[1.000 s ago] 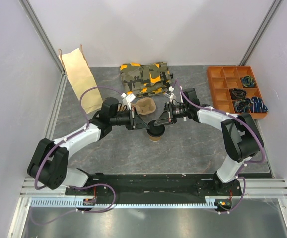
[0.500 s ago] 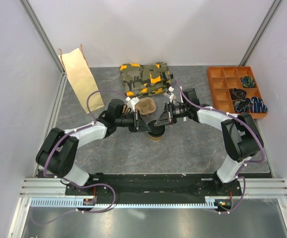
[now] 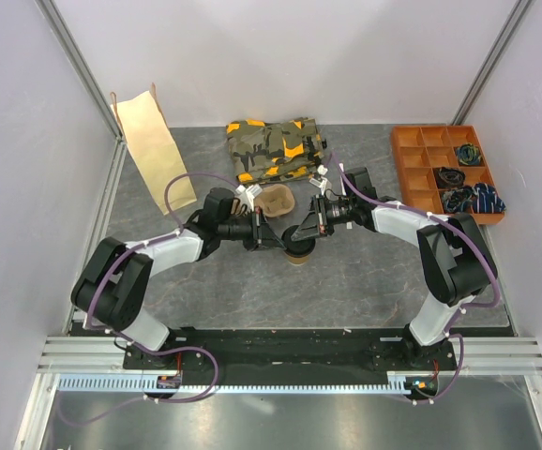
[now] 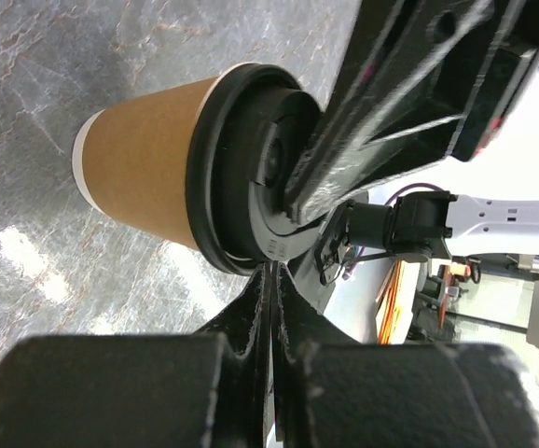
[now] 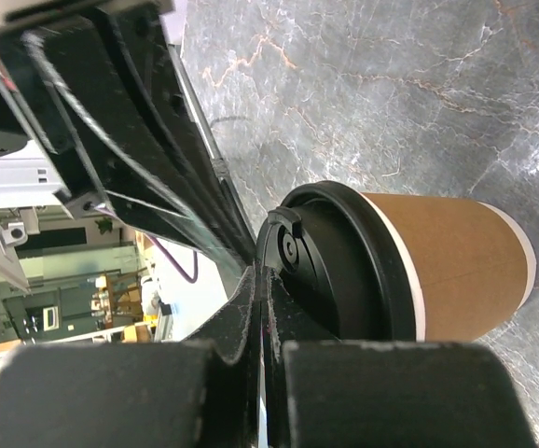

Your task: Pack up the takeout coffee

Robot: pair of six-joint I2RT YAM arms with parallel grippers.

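Top external view: coffee cup (image 3: 296, 255) stood upright on the grey table (image 3: 374, 281), at the centre of the frame, just below the brown pulp cup tray (image 3: 276, 200). Its long axis was vertical, with the black lid (image 3: 296, 247) up and the base down on the table. Left gripper (image 3: 279, 240) reached in from the left and right gripper (image 3: 308, 234) from the right. Their tips met at the lid from opposite sides.

Left wrist view: the camera was rolled, so the cup lay sideways in the frame, base toward the left edge and lid toward the right. Left gripper (image 4: 270, 275) was clenched, its jaws flat together with nothing between them. Its tip touched the lower rim of the lid. The right gripper's fingers (image 4: 363, 121) crossed the upper right of the frame and reached onto the lid's top face.

Right wrist view: the cup ran the other way, lid toward the left and base toward the right edge. Right gripper (image 5: 256, 280) was likewise clenched and empty, its tip against the lid rim. The left gripper's fingers (image 5: 130, 121) filled the upper left.

Elsewhere in the top view:
- A tan paper bag (image 3: 151, 150) stood at upper left by the side wall.
- A camouflage cloth (image 3: 273, 148) lay at top centre.
- An orange compartment box (image 3: 421, 169) sat at upper right, with dark small items in its right-hand cells.
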